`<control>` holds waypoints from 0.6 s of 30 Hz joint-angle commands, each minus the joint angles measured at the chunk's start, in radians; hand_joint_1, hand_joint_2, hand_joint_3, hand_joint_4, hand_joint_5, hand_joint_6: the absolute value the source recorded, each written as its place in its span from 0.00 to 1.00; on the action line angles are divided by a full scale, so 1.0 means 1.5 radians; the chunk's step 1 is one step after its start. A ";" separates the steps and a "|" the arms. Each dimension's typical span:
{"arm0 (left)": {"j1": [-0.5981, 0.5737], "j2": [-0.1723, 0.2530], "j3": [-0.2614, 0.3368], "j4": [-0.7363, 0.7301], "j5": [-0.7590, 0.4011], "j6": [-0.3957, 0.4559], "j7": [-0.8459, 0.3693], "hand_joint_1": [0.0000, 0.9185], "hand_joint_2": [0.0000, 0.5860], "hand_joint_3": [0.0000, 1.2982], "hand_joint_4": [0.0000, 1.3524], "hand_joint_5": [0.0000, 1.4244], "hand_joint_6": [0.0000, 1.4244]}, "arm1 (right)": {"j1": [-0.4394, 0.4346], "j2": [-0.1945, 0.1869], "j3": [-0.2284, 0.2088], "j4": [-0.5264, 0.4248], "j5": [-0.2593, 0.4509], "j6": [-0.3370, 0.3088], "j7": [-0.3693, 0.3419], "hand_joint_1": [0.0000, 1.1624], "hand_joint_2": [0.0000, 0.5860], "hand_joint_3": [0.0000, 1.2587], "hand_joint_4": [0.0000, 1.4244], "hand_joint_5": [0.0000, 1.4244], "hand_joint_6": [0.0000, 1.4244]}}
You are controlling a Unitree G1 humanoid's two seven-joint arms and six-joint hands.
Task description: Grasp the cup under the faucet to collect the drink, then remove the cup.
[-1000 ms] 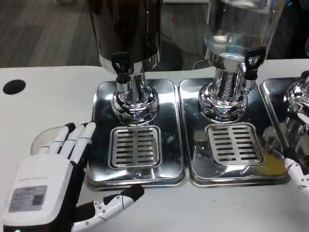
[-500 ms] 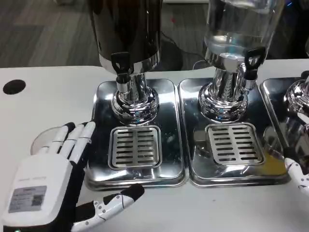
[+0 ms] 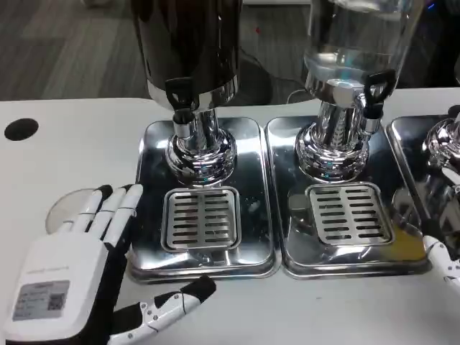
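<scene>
A clear cup (image 3: 66, 210) stands on the white surface (image 3: 72, 154), left of a steel drip tray (image 3: 251, 215) beneath a dark dispenser's faucet (image 3: 180, 97). The left hand (image 3: 86, 277), fingers spread, partly hides the cup. Right hand (image 3: 444, 264): a fingertip, state unclear.

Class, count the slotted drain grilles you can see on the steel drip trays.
2: left grille before the dark dispenser, right grille before the clear dispenser. A third tray is cut off; its grille may be hidden.
</scene>
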 commanded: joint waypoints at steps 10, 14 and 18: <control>0.007 -0.007 0.008 -0.008 -0.013 -0.006 0.012 0.00 0.14 0.09 0.00 0.06 0.15 | 0.008 0.002 -0.008 -0.007 0.006 -0.011 0.004 0.35 0.77 0.13 0.02 0.02 0.00; 0.012 -0.012 0.042 -0.012 -0.038 0.003 0.021 0.00 0.11 0.09 0.01 0.11 0.19 | 0.014 0.006 -0.005 -0.011 0.008 -0.014 0.004 0.35 0.77 0.13 0.02 0.02 0.00; 0.000 -0.012 0.084 -0.014 -0.062 0.021 0.006 0.00 0.09 0.10 0.02 0.14 0.23 | 0.027 0.013 -0.004 -0.018 0.018 -0.031 0.004 0.35 0.77 0.13 0.02 0.02 0.00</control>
